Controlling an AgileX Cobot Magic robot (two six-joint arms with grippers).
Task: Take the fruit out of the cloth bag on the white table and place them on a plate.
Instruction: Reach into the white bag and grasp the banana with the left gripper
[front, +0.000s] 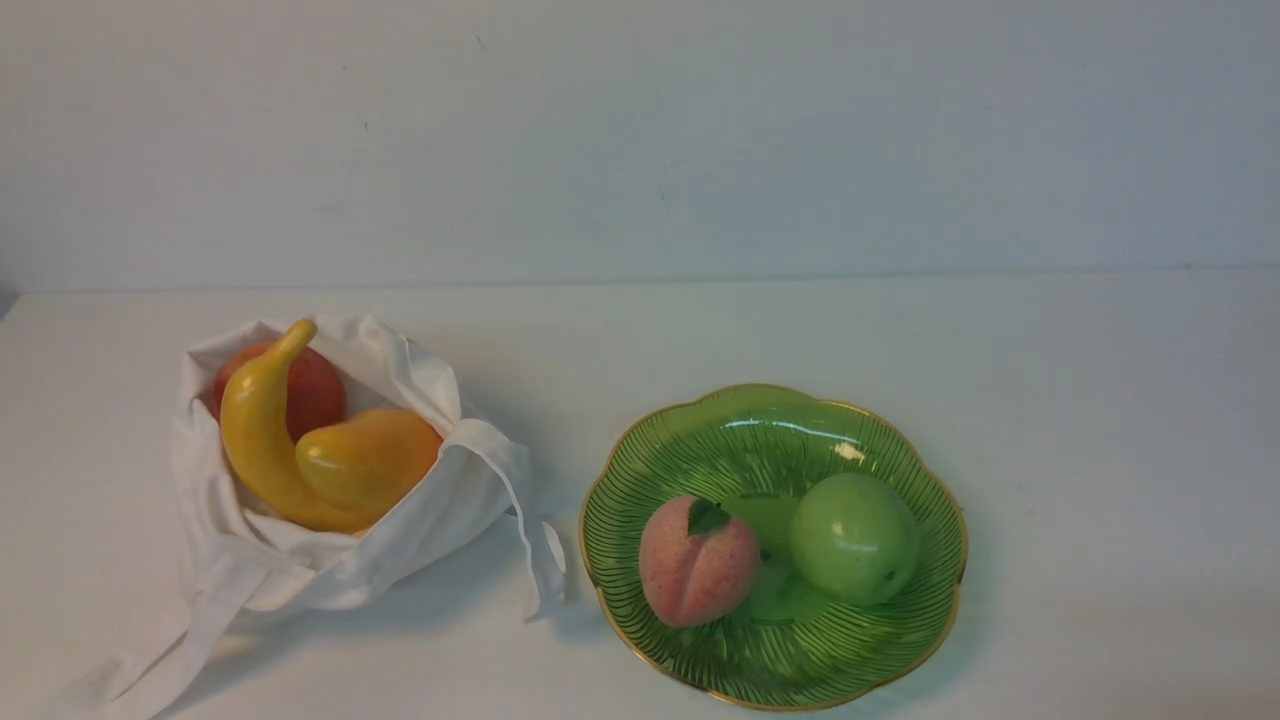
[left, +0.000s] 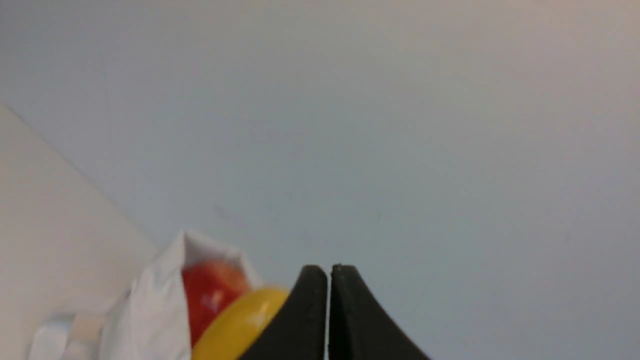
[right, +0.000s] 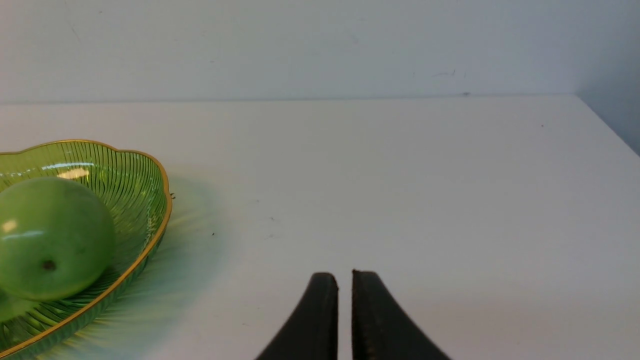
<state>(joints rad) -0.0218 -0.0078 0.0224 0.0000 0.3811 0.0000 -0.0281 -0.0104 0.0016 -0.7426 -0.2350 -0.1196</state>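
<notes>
The white cloth bag (front: 300, 560) lies open at the left of the white table (front: 1100, 400). In it are a yellow banana (front: 258, 440), a red apple (front: 315, 395) and an orange-yellow mango (front: 368, 455). The green gold-rimmed plate (front: 700, 430) sits right of the bag. Neither gripper shows in the front view. My left gripper (left: 329, 272) is shut and empty; beside it show the bag (left: 150, 300), the apple (left: 210, 295) and a yellow fruit (left: 240, 325). My right gripper (right: 345, 280) is shut and empty above the table, apart from the plate (right: 145, 200).
A pink peach (front: 697, 560) and a green round fruit (front: 855, 537) lie on the plate; the green fruit also shows in the right wrist view (right: 50, 237). A bag strap (front: 535, 540) hangs toward the plate. A pale wall stands behind the table.
</notes>
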